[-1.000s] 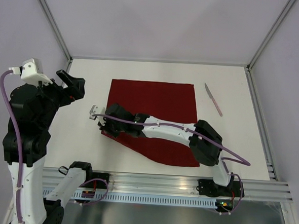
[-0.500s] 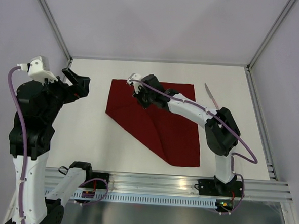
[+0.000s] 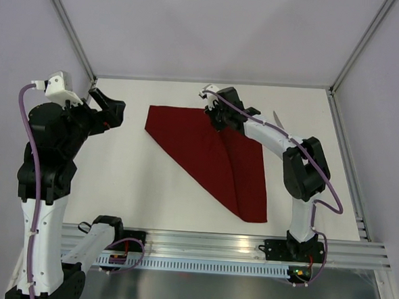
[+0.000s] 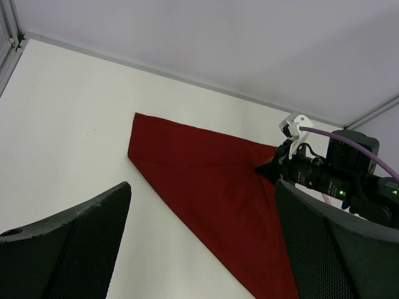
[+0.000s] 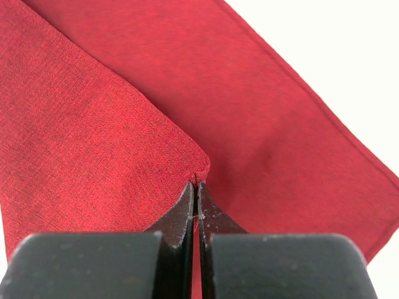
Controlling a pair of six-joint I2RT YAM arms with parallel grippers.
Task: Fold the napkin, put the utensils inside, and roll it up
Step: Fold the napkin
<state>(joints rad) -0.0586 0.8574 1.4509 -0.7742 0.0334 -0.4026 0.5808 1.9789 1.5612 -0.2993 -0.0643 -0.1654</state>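
The napkin lies on the white bench, right of the middle, part folded. Its far edge runs along the back of the bench, near the back rim but apart from it. One long slanted fold runs from its far left corner down to its near right corner, which sits close to the front rail. A loose corner is lifted over the cloth near the far edge. The right claw is clamped on that corner, its two fingers pressed together with the cloth tip pinched between them.

The utensil lies just right of the napkin, toward the far right of the bench. Only its far end shows past the right arm, which stretches across the napkin's right side.

The left claw hangs above the far left of the bench, well apart from the napkin, its fingers spread wide and holding nothing.

The bench is plain and matte. Pale grey-lilac walls close it in at the back and sides, with metal posts at the corners. Bare bench lies left of the napkin and in front of its slanted fold. A wide strip also runs along its right side.
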